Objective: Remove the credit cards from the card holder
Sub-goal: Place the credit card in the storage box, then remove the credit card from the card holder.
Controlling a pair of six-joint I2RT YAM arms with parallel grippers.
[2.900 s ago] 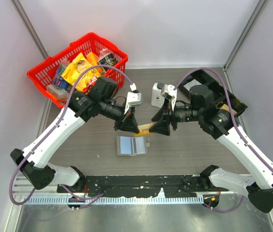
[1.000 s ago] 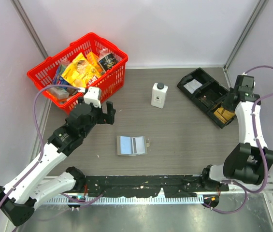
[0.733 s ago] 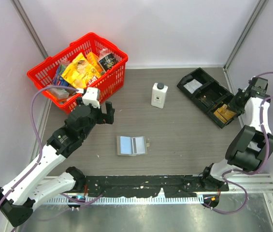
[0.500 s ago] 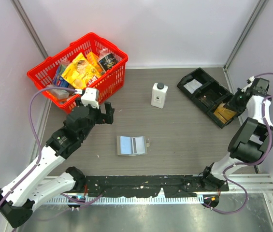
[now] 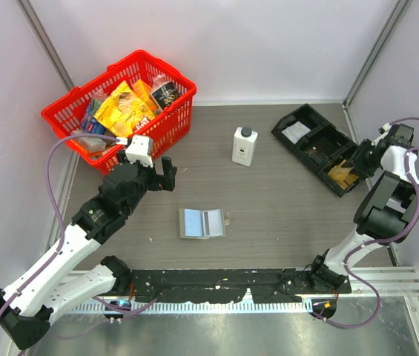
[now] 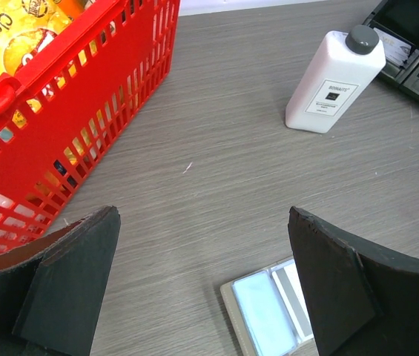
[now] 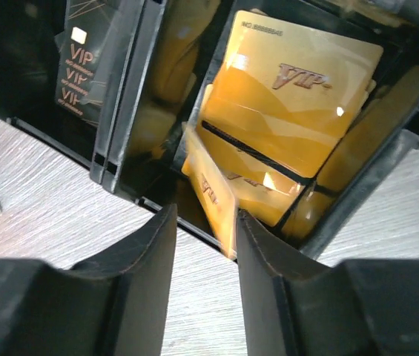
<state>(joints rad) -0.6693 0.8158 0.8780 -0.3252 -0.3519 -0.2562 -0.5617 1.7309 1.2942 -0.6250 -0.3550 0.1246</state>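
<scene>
Roughly left-right, the card holder lengthwise.

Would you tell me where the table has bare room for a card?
Bare tabletop between the open grey card holder and the long black compartment tray, this side of the white plastic bottle. Crowded: the red plastic basket corner.

The card holder lies open mid-table, well apart from both arms, with a light blue card and a pale card in it. The left gripper hovers spread beside the red basket. The right gripper reaches into the black tray.
</scene>
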